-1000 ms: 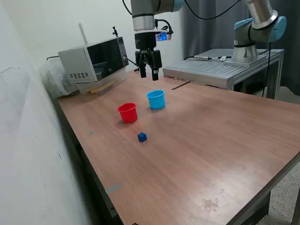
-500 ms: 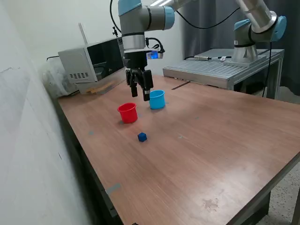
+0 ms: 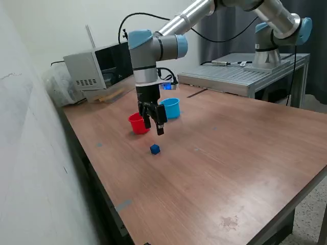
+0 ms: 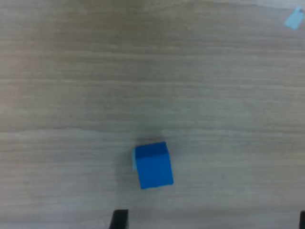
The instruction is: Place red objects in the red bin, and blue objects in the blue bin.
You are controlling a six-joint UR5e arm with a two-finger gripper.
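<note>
One blue cube (image 3: 155,148) lies alone on the table (image 3: 230,153), in front of the red cup (image 3: 137,123), nearer the camera in the exterior view; the blue cup (image 3: 171,107) stands just beside the red cup, on the exterior view's right. No other cubes can be seen on the table.

The pincer (image 3: 158,125) hangs above the table between the red cup and the cube, with nothing between its fingers. They look parted — in the wrist view two dark tips (image 4: 119,219) show wide apart at the frame's edge — so it seems open and empty.

The step in hand, I judge, is the reach for the cube. To do it well:

- In the wrist view the cube (image 4: 153,165) sits off the midline between the tips, closer to one of them. Centre it first.
- The cube is turned a little against the fingers' line; a small wrist twist would let the pads meet flat faces, not corners.
- Descend straight, stop just shy of the table, then close.
- Lift clear before heading for the blue cup — the red cup is close by.
</note>
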